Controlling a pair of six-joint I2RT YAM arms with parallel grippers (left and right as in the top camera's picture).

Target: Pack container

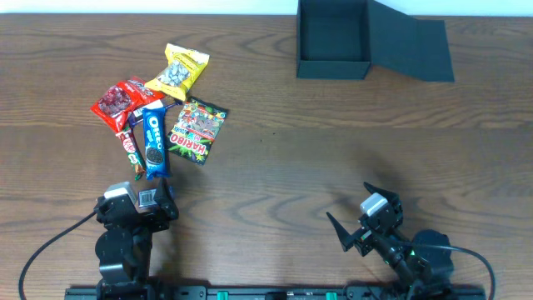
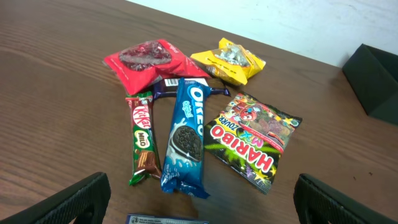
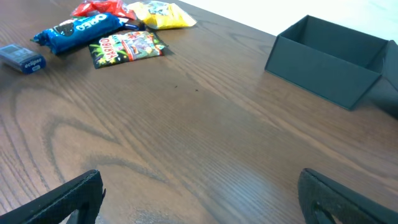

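Sitting at the far edge of the wooden table (image 1: 275, 167), right of centre, the container (image 1: 333, 37) is resting open, with its flat lid (image 1: 416, 50) lying back on the wood to its right. A cluster of snacks is lying on the left side of the table, well apart from the container. The yellow packet (image 1: 179, 71) is lying farthest back and the red packet (image 1: 123, 102) is lying just left of it. The KitKat bar (image 2: 142, 137) and the Oreo pack (image 2: 186, 137) are lying side by side nearer the arms. The Haribo bag (image 2: 252, 138) is lying just right of the Oreo pack. A small blue gum pack (image 3: 22, 57) is lying just in front of the left gripper (image 2: 202, 199). That gripper is hovering near the snacks with its jaws spread wide, gripping nothing. The right gripper (image 1: 356, 210) is hanging over bare wood at the near right, likewise spread wide and carrying nothing.
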